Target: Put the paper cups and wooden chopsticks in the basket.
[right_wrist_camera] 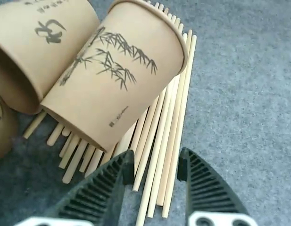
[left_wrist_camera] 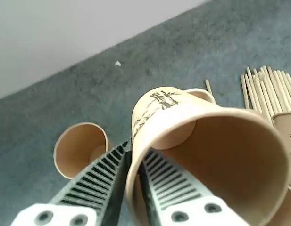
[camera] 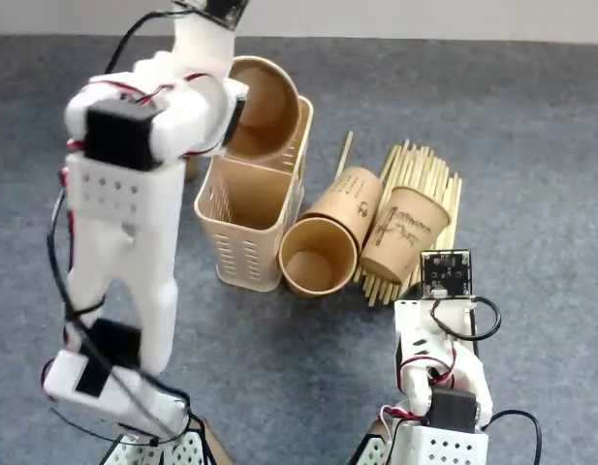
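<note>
Over the basket (camera: 242, 247), left gripper (left_wrist_camera: 136, 150) clenched on a tan bamboo-printed paper cup (left_wrist_camera: 216, 155); right gripper (right_wrist_camera: 154, 162) agape

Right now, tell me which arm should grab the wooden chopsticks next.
Right. The right tool hangs open just over the wooden chopsticks' ends; the left tool is shut on a paper cup at the basket.

My left arm (camera: 124, 223) is raised and stretched forward, left gripper (left_wrist_camera: 134, 153) pinching a paper cup (left_wrist_camera: 216, 141) wall between its 2 fingers. Right arm (camera: 439, 378) sits low, right gripper (right_wrist_camera: 154, 165) jaws apart.
</note>
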You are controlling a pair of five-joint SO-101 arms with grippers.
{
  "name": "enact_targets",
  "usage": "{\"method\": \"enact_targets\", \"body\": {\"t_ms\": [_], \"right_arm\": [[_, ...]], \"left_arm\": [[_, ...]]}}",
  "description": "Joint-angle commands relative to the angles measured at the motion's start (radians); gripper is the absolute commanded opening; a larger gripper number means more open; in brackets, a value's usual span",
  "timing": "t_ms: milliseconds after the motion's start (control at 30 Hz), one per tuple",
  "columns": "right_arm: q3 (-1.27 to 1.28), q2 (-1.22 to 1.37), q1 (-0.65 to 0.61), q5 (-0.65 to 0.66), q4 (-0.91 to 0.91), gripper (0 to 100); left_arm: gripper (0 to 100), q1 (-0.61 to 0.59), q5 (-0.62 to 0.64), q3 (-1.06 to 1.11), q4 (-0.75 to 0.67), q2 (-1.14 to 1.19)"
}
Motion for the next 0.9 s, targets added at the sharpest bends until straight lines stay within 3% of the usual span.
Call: {"method": "enact_targets", "body": {"t_ms": [0, 200, 367, 533, 767, 867], "right_arm": [[0.124, -0.007, -0.004, 0.015, -0.018, 16.3], [0.124, -0.007, -0.004, 0.015, -0.018, 16.3], [0.124, -0.007, -0.004, 0.015, -0.018, 16.3], [0.124, -0.007, -0.004, 0.015, -0.018, 16.3], [0.124, -0.007, -0.004, 0.015, -0.018, 16.3], [0.124, -0.007, -0.004, 0.015, -0.018, 16.3]], "left_arm": [[0, 0.021, 0.018, -0.004, 0.017, 0.050], [1, 0.030, 0.074, -0.007, 0.064, 0.070], [17, 0.013, 0.115, -0.007, 0.077, 0.070], [17, -0.028, 0.109, -0.041, 0.068, 0.067], [17, -0.254, 0.107, -0.328, 0.068, 0.079], [17, -0.390, 0.109, -0.297, 0.032, 0.139]]}}
